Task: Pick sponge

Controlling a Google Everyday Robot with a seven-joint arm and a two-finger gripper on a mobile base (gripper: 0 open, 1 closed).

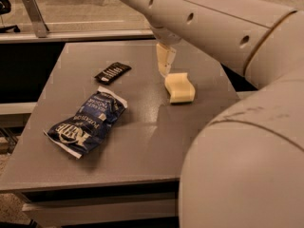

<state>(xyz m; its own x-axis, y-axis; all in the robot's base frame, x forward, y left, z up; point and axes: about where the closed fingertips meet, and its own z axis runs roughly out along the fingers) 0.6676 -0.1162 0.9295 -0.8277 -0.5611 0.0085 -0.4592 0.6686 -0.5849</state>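
Misalignment is posing the main hazard at this stage. The pincer (pixel 165 66) is hanging from the arm (pixel 204 18) over the far half of the tabletop (pixel 142 146), with its tip appearing just beside the far-left corner of the sponge (pixel 180 87). Whether it is touching the foam cannot be determined. Whether the pincer is spread or pressed together cannot be determined either, since it is presenting as one pale block from this angle. The sponge is lying flat on the tabletop, nearer the right edge than the left, and is not being lifted.

Probable failure causes:

- Offset. The pincer is sitting toward one corner of the sponge, not over its middle. A descent from here is likely landing on that corner and pushing or rotating the block.
- Edge proximity. Any sideways shove is risking a slide toward the right edge of the tabletop.
- Foam compliance. The block is likely compressing under load, so a shallow hold on a rounded corner is liable to squeeze out and slip.

The black packet (pixel 112 72) and blue snack bag (pixel 88 122) are lying well apart to the left and are posing little interference.
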